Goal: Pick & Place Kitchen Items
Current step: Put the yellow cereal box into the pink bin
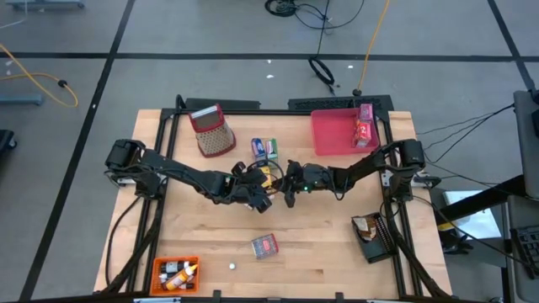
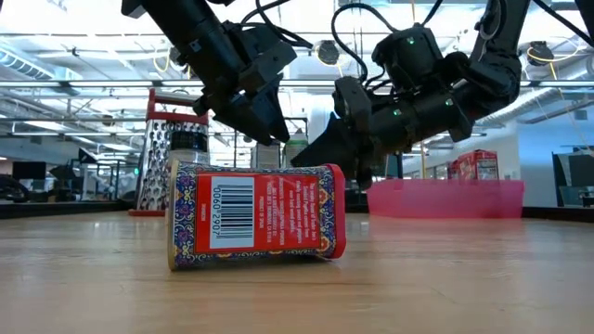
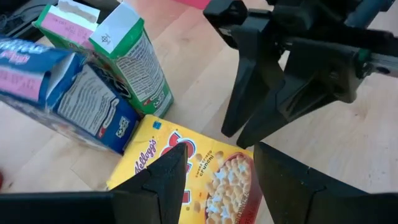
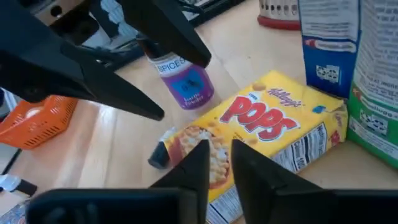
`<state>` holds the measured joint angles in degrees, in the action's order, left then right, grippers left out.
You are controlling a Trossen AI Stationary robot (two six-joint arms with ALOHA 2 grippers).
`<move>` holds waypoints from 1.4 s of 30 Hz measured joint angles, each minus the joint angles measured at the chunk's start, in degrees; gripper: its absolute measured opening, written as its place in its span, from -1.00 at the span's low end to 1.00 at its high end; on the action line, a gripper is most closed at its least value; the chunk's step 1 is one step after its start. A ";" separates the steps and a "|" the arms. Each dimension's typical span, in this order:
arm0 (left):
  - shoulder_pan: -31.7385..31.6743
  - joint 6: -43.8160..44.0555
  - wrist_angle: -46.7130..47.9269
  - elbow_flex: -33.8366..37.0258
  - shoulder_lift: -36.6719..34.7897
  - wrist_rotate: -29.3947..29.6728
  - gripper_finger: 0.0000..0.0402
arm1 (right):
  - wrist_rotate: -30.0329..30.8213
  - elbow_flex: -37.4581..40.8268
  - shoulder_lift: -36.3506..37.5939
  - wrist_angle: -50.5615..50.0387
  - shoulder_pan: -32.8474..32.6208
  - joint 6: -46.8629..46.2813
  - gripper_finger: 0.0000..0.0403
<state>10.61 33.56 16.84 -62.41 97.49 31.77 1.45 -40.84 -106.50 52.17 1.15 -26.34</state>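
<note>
As arms converge: pincers (image 1: 261, 192) (image 1: 290, 181) (angled) over cereal box (image 4: 261, 134)

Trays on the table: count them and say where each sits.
3: the pink tray at the far right, the orange tray at the near left corner, the black tray near the right edge. None seems hidden.

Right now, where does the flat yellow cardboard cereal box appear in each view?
High view: yellow cereal box at table centre, under the arms.
Low view: not visible.
Left wrist view: lower middle.
Right wrist view: centre, lying flat.
Shared landmark: the blue carton standing beside it.
</note>
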 joint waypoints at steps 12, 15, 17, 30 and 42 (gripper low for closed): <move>0.11 0.39 0.00 0.00 0.00 -0.35 -0.07 | 3.23 -0.04 0.87 -5.14 0.22 -4.99 -0.27; 0.11 0.62 0.00 0.00 0.00 -0.37 -0.07 | 3.02 -0.04 0.85 -4.58 0.49 -7.23 -0.24; 0.11 0.66 0.01 0.00 0.00 -0.39 -0.07 | 3.11 -0.29 0.85 -5.10 0.53 -7.90 -0.23; 0.39 0.83 0.00 0.00 0.02 -0.42 -0.07 | 5.47 -3.93 0.83 -12.46 0.60 -7.64 -0.23; 0.39 0.83 -0.17 0.00 0.02 -0.41 -0.07 | 6.21 -3.93 0.83 -12.88 0.96 -9.01 -0.23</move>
<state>11.00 34.39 16.67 -62.41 97.51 31.36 7.67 -44.77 -105.67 39.28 2.10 -35.35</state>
